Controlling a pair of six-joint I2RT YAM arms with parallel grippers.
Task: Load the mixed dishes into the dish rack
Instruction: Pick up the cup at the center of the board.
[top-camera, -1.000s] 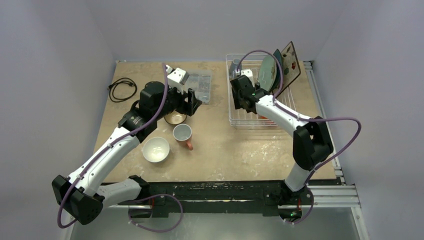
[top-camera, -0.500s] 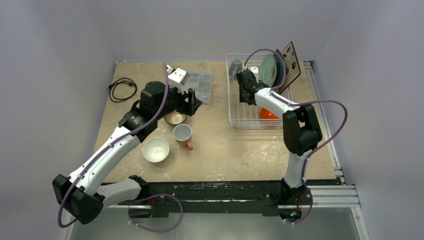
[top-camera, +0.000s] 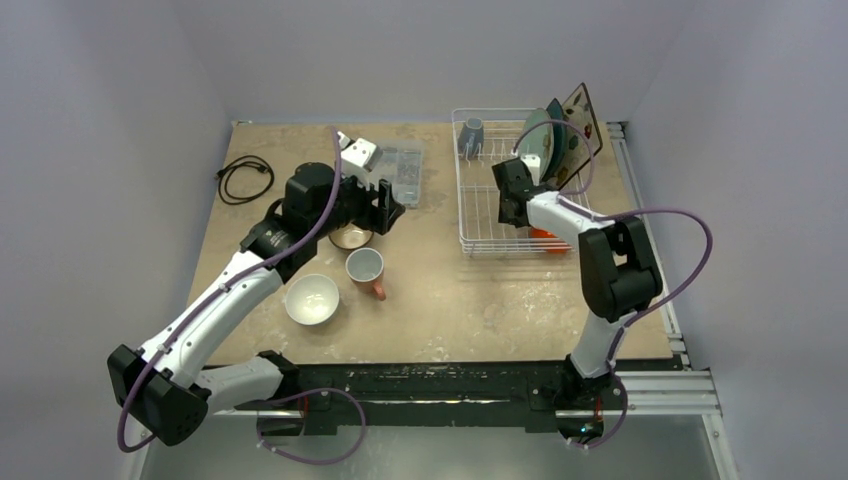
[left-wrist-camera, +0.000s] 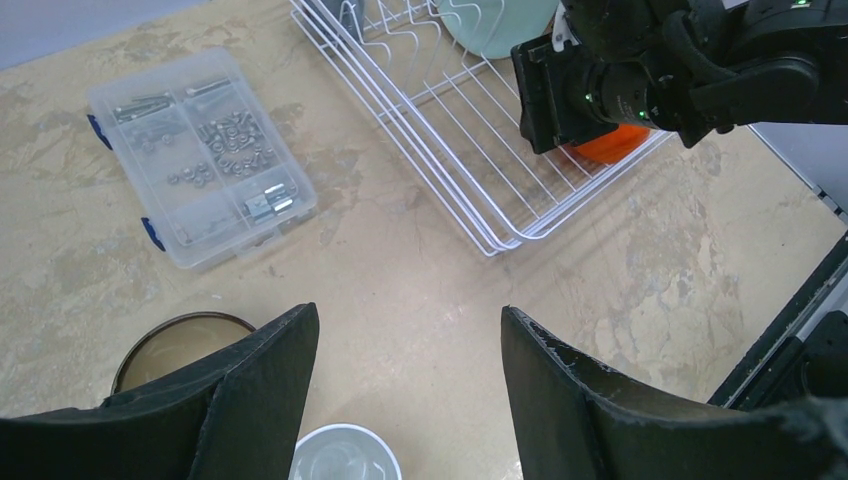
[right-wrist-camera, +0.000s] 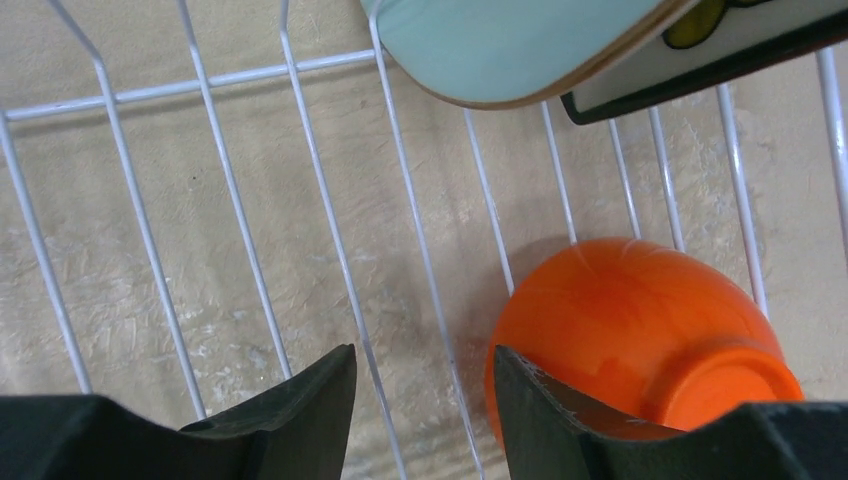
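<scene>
Right arm now beside glossy rounded orange bowl in white wire rack, both jaws apart, empty.

From the left wrist, the right arm hides most of the orange bowl, and the picture's near edge cuts off the mug.

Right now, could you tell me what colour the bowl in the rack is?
The bowl is orange; right wrist view.

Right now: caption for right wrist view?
Right gripper open over white wire dish rack; orange bowl inside, round pale green plate racked.
</scene>
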